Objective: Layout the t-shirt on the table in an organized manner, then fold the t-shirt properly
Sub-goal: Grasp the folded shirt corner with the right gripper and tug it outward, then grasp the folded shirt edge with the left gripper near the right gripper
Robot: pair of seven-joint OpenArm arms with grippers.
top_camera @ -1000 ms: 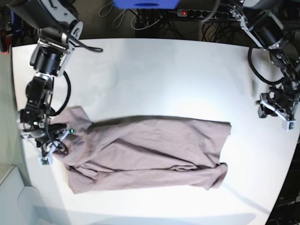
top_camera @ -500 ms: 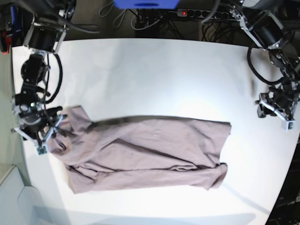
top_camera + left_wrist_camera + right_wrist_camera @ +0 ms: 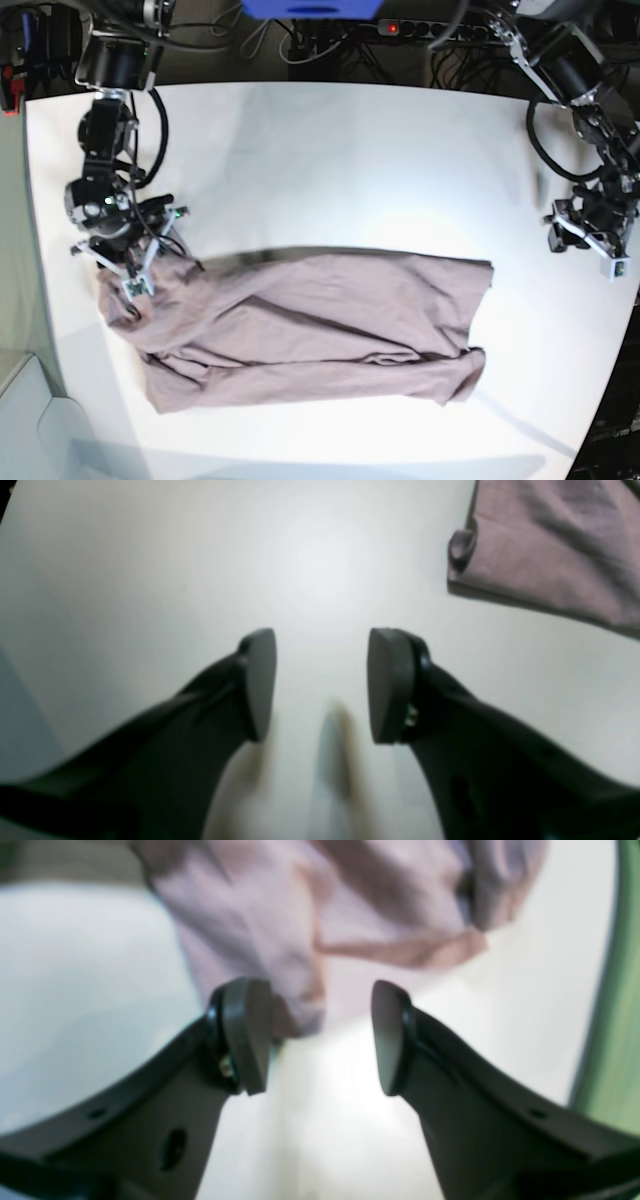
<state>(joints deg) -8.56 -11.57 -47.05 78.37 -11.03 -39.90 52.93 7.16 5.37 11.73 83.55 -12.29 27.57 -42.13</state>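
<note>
Clearly the t-shirt (image 3: 300, 325) is the sort of thing that will give way wherever it is touched: a soft, light, dusty mauve-pink cotton knit, limp enough to drape, bunch and slide on a smooth surface rather than hold any shape. It lies crumpled lengthwise across the near half of the tabletop (image 3: 330, 160), a long lumpy band with rolled folds and diagonal creases running through it, its left end heaped into a rounded bunch and its right end showing a straighter edge above a curled, rolled corner. The tabletop is matte white, smooth and curved at its far edge, so the cloth would likely drag with little resistance. The right gripper (image 3: 320, 1037) hangs just over that bunched left end, its dark, rounded, matte jaws standing well apart with nothing between them, the blurred pink cloth lying just beyond the tips. The left gripper (image 3: 320, 685) hovers over bare white surface well to the right of the shirt, its jaws parted about halfway and likewise empty, only a hemmed corner of the shirt showing at the edge of its view. A pinch would probably serve best on a single layer at a firm seamed edge, such as the hem or a shoulder seam, since gripping the middle of a bunch would lift several layers at once; which part the left heap is cannot be told.
</note>
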